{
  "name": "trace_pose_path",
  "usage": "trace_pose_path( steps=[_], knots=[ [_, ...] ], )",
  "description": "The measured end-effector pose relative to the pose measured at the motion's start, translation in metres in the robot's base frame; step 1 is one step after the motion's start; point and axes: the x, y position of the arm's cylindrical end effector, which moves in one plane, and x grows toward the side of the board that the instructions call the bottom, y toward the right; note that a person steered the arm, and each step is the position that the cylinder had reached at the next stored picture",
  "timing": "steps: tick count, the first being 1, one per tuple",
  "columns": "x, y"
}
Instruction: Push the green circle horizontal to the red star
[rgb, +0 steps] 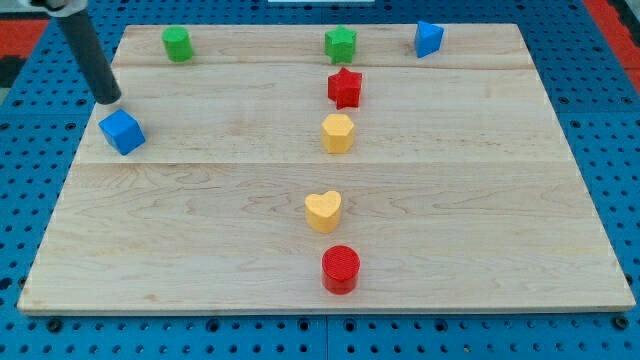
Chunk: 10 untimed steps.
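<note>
The green circle (177, 44) stands near the board's top left corner. The red star (345, 88) sits right of it and slightly lower, at the top centre. My tip (108, 98) touches the board at the left edge, below and left of the green circle and just above the blue cube (122, 132). The tip is well apart from the green circle and far left of the red star.
A green star (341, 44) sits just above the red star. A blue block (428, 38) is at the top right. A yellow hexagon (338, 133), a yellow heart (323, 211) and a red circle (340, 269) line up below the red star. The wooden board (480, 200) lies on a blue pegboard.
</note>
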Motion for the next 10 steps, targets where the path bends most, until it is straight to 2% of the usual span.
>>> trace_pose_path(
  steps=[1,2,3,4,5,7,8,9,10],
  knots=[
    [0.057,0.049],
    [0.023,0.059],
    [-0.043,0.140],
    [-0.130,0.150],
    [-0.153,0.134],
    [-0.116,0.042],
    [-0.154,0.033],
    [-0.110,0.027],
    [-0.063,0.073]
  ],
)
